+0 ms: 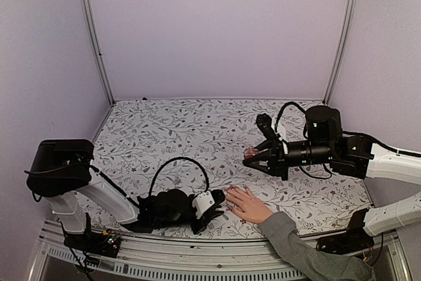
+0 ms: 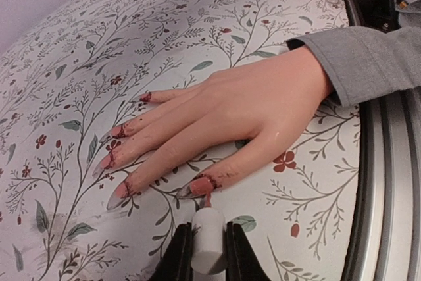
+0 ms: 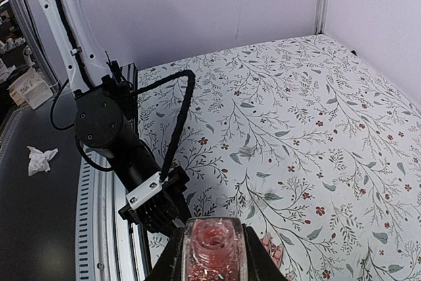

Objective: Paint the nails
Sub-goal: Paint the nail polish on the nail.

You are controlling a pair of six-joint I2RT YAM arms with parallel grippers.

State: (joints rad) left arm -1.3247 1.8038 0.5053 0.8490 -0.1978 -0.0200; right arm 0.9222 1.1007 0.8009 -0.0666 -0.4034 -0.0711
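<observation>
The nails (image 2: 116,198), pale with red smears around their bases, are on a hand (image 2: 243,113) that lies palm down with fingers spread. It rests near the near edge of the table (image 1: 171,129), right of the middle, and a grey sleeve (image 2: 368,57) covers the wrist. The left gripper (image 2: 209,258) pinches a white-handled brush (image 2: 208,228), whose red tip touches the thumb at its nail. Farther in, just right of the middle, the right gripper (image 3: 212,261) is clamped on an open bottle (image 3: 214,241) of pink polish, held above the surface.
</observation>
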